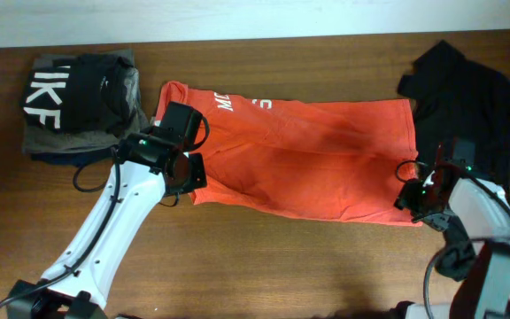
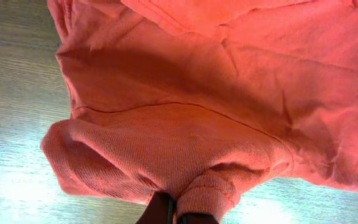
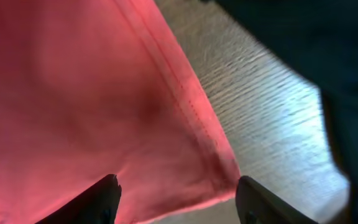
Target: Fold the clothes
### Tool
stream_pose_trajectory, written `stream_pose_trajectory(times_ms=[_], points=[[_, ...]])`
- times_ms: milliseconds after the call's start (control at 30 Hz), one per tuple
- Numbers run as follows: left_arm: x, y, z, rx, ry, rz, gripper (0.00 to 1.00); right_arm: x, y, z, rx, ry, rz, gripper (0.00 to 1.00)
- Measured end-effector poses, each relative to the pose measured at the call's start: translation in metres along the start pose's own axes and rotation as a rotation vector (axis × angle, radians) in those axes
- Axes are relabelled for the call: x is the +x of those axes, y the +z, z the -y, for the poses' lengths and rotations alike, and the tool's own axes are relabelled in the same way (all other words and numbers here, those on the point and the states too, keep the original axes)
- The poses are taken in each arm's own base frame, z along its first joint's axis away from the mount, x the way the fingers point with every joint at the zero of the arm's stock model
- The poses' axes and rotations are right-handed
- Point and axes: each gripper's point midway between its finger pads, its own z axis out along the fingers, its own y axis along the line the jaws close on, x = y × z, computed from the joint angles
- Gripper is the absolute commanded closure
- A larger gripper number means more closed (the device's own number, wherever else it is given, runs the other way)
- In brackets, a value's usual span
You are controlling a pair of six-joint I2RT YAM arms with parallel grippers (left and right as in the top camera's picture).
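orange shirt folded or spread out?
Mostly spread: the orange shirt lies full length on the table. Left gripper pinches a bunched edge; right gripper sits open at the hem corner.

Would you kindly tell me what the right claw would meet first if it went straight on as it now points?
Most likely the orange shirt: its hemmed corner lies just ahead of the open right claw. Depth is hard to judge, with the wooden table beside it.
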Motion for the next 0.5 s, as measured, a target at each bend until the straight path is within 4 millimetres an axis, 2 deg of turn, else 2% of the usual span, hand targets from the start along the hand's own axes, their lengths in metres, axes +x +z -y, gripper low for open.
stream_pose_trajectory(times_ms=[100,167,233,300,333,500], points=[[0.0,0.0,0.0,-0.003,0.0,0.002,0.99,0.003,0.016,0.001,0.012,0.001,-0.044,0.37],[-0.001,0.0,0.0,-0.002,0.0,0.003,0.99,0.002,0.018,0.002,0.018,0.0,-0.045,0.46],[-0.001,0.0,-0.001,-0.005,0.0,0.006,0.99,0.002,0.019,0.004,0.033,0.0,-0.046,0.7],[-0.002,0.0,-0.002,-0.014,0.0,0.011,0.99,0.002,0.019,0.005,0.04,-0.004,-0.046,0.9],[-0.003,0.0,-0.004,-0.025,0.002,0.016,0.99,0.002,0.018,0.006,0.04,-0.006,-0.047,0.94],[-0.005,0.0,-0.008,-0.048,0.003,0.029,0.99,0.013,0.017,0.006,0.037,-0.006,-0.099,0.96]])
